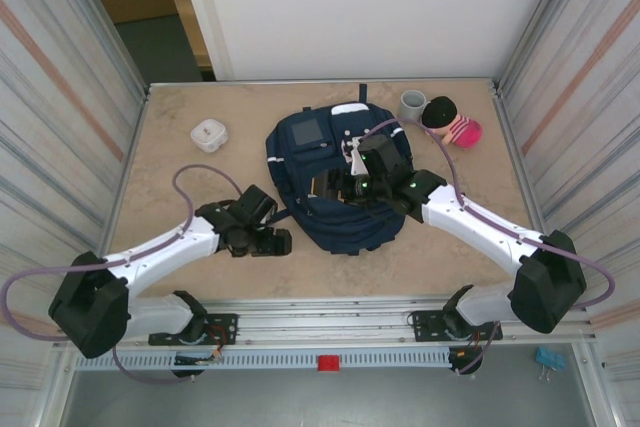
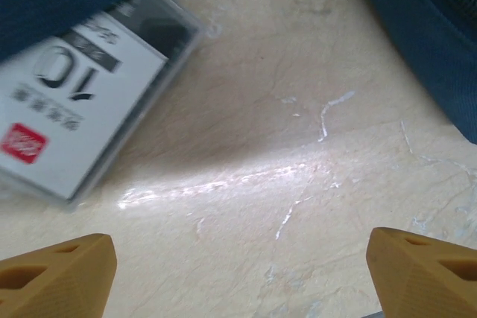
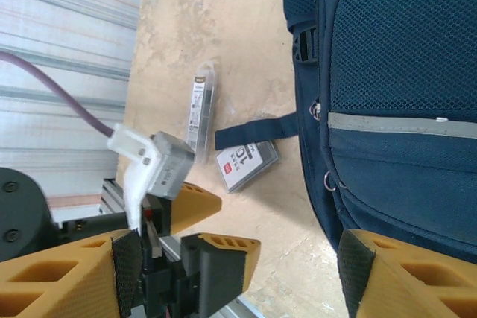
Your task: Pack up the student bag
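Tan fingertips [image 2: 56, 273] of left gripper [image 2: 238, 277] sit at the lower corners of its wrist view. They are spread wide, with only bare table [image 2: 298, 147] between them. Released, holding nothing.

Right gripper [image 1: 332, 187] hovers over the student bag [image 1: 345, 227], jaws likewise apart and empty.

Bag lies flat mid-table, between the two arms. Cannot tell where its opening is.

Flat pack marked "10" [image 2: 74, 109] lies just ahead of the left fingers, blue fabric overlapping its top edge. Slim clear case [image 3: 200, 109] lies just beside it, near the bag's strap [image 3: 257, 130].

Risks, as judged:
- Pack is thin and lies on smooth stone. Fingers closing on it may skid it further under the bag instead of lifting it.
- Strap lies close enough to be pinched along with the pack, which would drag the bag.
- Both grippers work close together, so a reach toward the pack could clip the other arm.
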Robot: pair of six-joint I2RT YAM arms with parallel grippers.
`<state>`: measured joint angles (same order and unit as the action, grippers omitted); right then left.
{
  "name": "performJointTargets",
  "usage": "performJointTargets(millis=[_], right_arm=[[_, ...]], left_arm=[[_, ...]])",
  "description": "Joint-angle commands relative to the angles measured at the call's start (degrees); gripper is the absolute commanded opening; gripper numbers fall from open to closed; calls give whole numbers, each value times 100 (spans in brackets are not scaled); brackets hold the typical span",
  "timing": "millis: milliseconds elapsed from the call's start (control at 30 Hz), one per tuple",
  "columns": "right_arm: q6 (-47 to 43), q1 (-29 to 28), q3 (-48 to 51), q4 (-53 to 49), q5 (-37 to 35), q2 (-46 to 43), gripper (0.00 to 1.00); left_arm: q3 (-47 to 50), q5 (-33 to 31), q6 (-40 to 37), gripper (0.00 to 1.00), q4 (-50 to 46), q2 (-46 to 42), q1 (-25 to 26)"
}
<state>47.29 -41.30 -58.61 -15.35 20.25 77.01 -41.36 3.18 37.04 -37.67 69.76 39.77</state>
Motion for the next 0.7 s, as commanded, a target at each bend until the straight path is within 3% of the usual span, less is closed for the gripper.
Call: performJointTargets(millis=[0, 100, 267, 467, 667], right_arm=[[-154, -49, 48, 94, 37, -101, 72], [-160, -51, 48, 77, 44, -93, 72], [-173, -50, 109, 45, -31, -180, 72], [-174, -45, 182, -3, -125, -257, 72], [-161, -53, 204, -12, -143, -272, 72]], left_arm=[[-333, -619, -307, 89, -501, -143, -187], [-413, -524, -680, 89, -438, 121, -637], [-491, -337, -1082, 90, 43, 640, -887], [-560, -25, -1147, 89, 295, 1215, -880], [-194, 56, -945, 89, 293, 1138, -679]])
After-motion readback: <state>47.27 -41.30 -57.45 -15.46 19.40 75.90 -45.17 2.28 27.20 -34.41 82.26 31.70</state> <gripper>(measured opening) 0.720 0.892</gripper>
